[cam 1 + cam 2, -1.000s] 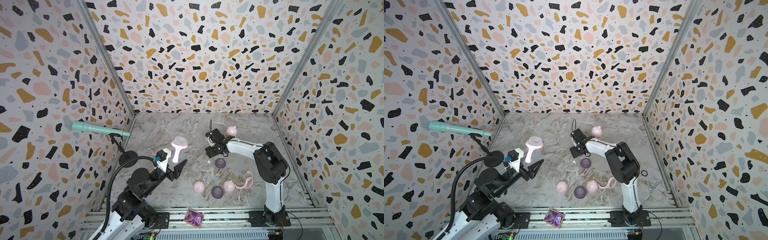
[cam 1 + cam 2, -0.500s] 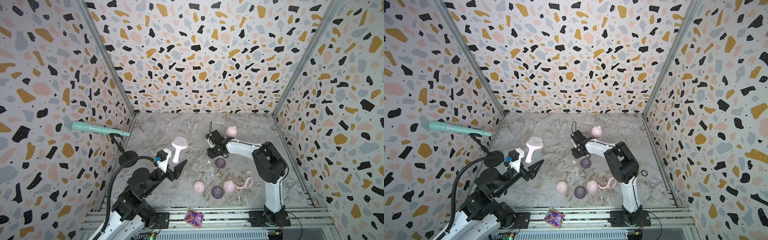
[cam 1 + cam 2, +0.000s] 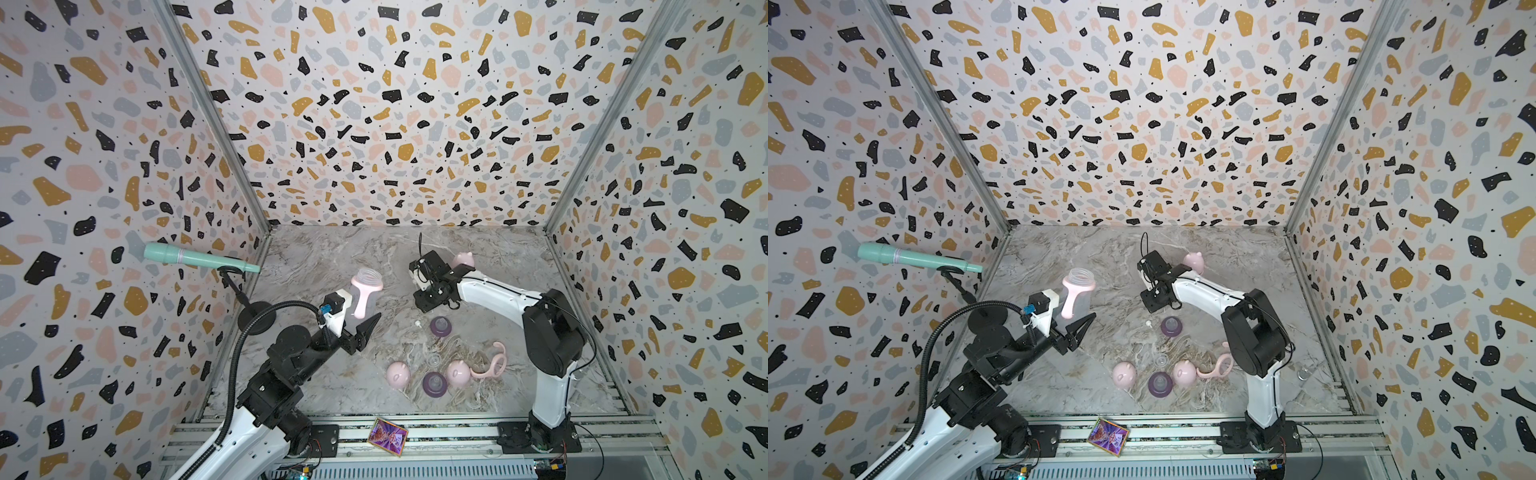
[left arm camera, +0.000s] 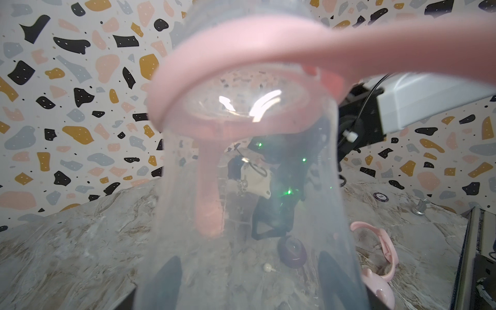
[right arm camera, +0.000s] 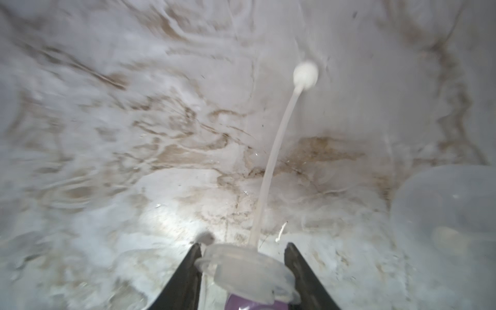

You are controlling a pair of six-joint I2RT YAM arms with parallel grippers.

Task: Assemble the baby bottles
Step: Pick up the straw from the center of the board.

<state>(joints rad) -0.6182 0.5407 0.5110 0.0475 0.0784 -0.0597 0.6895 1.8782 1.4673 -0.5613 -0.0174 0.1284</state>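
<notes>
My left gripper (image 3: 358, 321) is shut on a clear baby bottle (image 3: 365, 296) with a pink two-handled collar and holds it upright above the left of the table. In the left wrist view that bottle (image 4: 247, 188) fills the frame, and both fingers show darkly through it. My right gripper (image 5: 244, 268) is shut on the clear disc of a straw piece. A thin straw (image 5: 271, 166) ending in a white ball runs out from it over the marble. In both top views this gripper (image 3: 430, 296) points down at the middle back.
Loose parts lie on the table: pink caps (image 3: 398, 374) (image 3: 458, 372) (image 3: 464, 259), purple teat rings (image 3: 440, 326) (image 3: 434, 383), a pink collar (image 3: 492, 365) and a small white ball (image 3: 417, 323). A teal microphone (image 3: 195, 257) stands at the left wall. A card (image 3: 387, 436) lies on the front rail.
My right gripper's jaws have closed onto the clear disc of the straw piece. My left arm with the bottle has moved a little to the right.
</notes>
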